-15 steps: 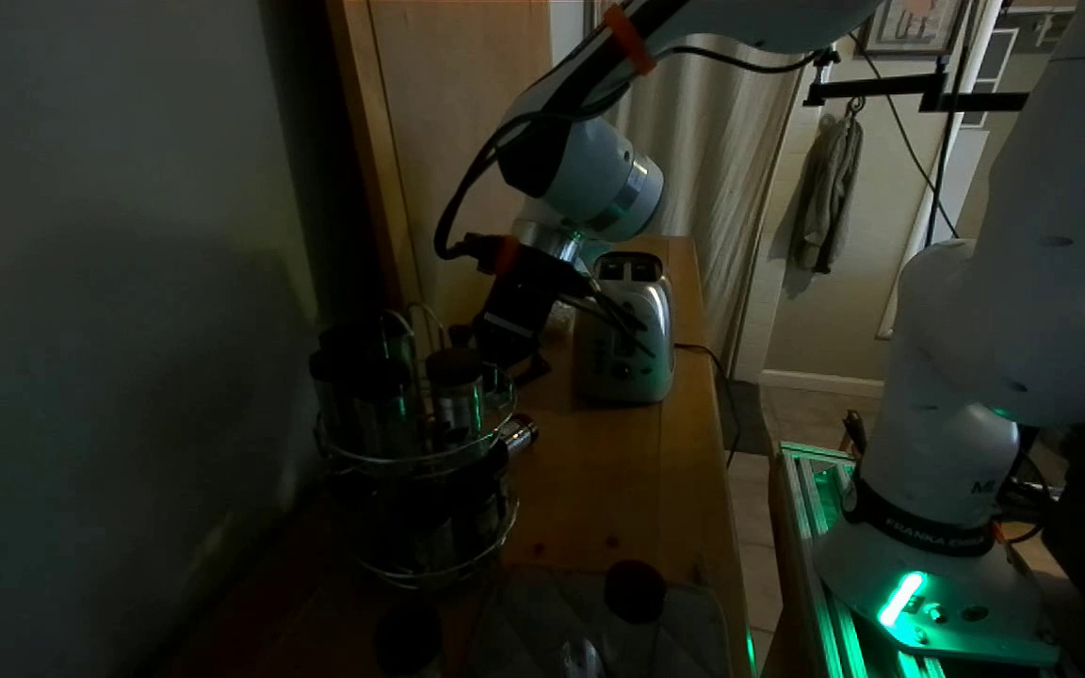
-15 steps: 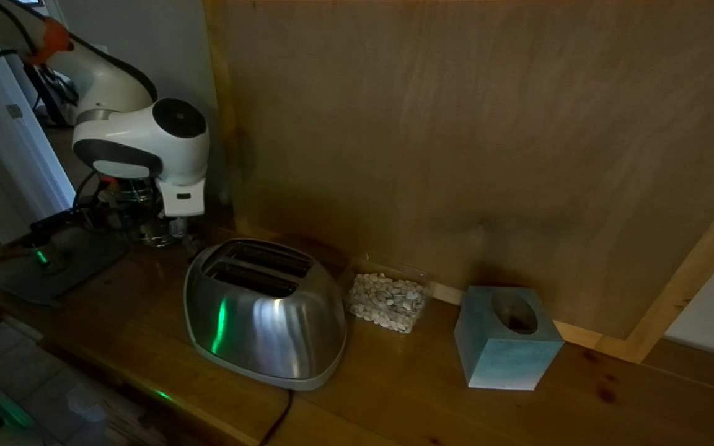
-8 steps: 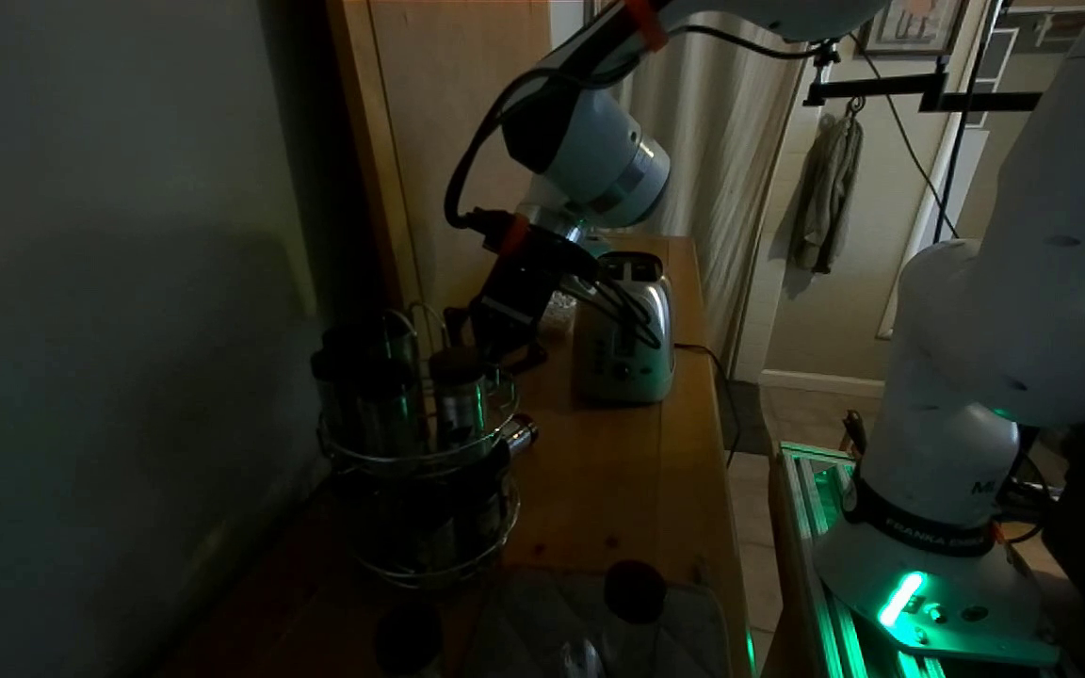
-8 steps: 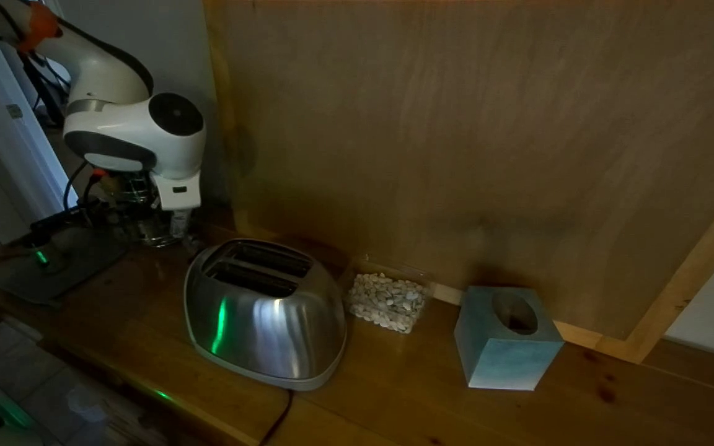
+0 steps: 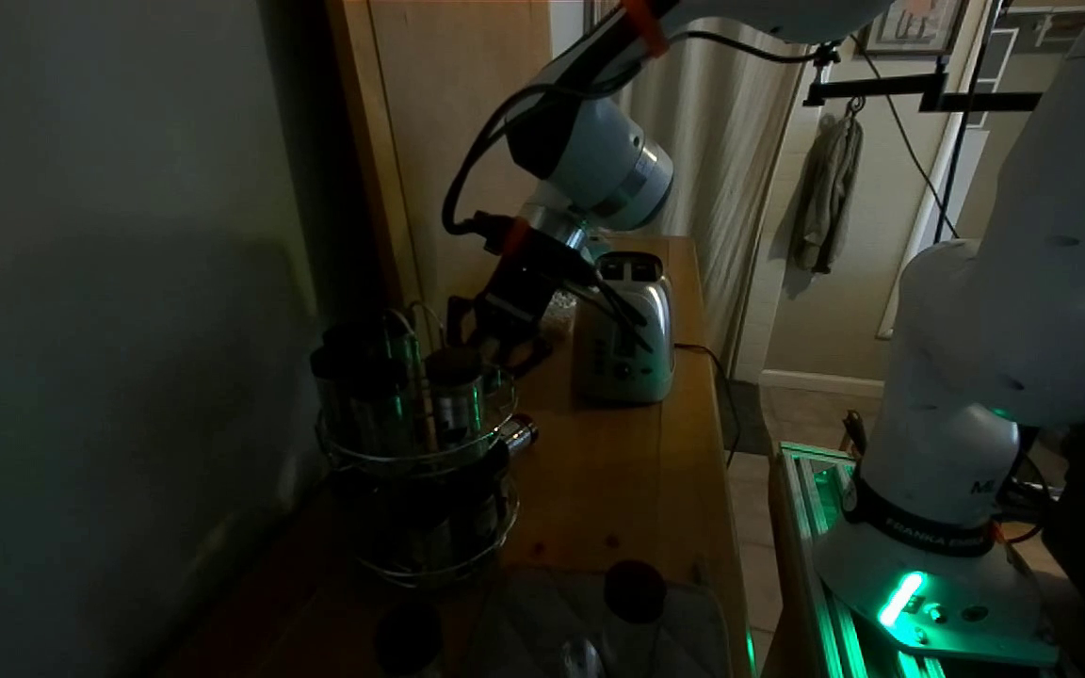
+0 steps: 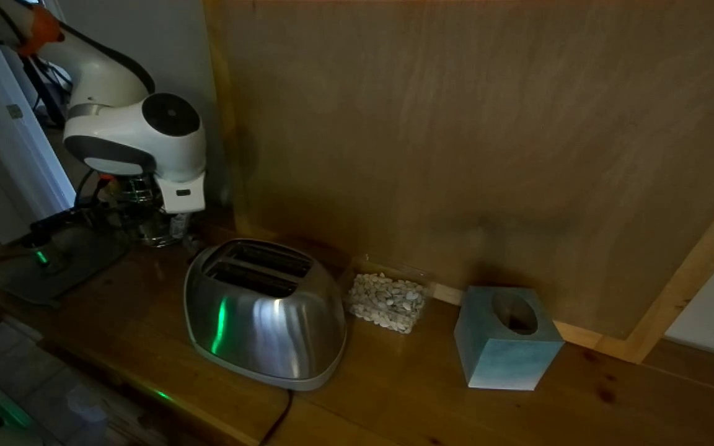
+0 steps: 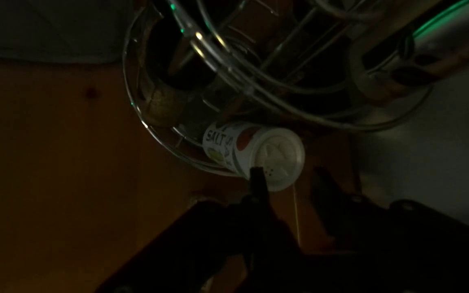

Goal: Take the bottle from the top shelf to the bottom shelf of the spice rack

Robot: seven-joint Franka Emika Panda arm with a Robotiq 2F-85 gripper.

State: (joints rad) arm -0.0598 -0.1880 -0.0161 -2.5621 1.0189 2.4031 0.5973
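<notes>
The two-tier wire spice rack (image 5: pixel 415 463) stands by the wall with several dark-lidded jars on its top shelf; its wire rings also show in the wrist view (image 7: pixel 250 88). In the wrist view a white bottle labelled SALT (image 7: pixel 236 142) is at the edge of the rack's lower ring, its pale lid facing the camera. I cannot tell whether it is fully upright. My gripper (image 7: pixel 288 175) is open and empty, one fingertip overlapping the lid's edge in the picture, the other apart from it. In an exterior view the gripper (image 5: pixel 497 344) is just beyond the rack's top shelf.
A toaster (image 5: pixel 623 330) stands behind the gripper. A shiny jar (image 5: pixel 519 433) sticks out sideways from the rack. A dark-lidded jar (image 5: pixel 635 591) stands on a mat (image 5: pixel 693 621). A box of pebbles (image 6: pixel 388 302) and a blue box (image 6: pixel 509 337) stand past the toaster.
My gripper has risen a little from beside the rack's top shelf, and its fingers now show spread apart. The jars in the exterior views have not visibly moved.
</notes>
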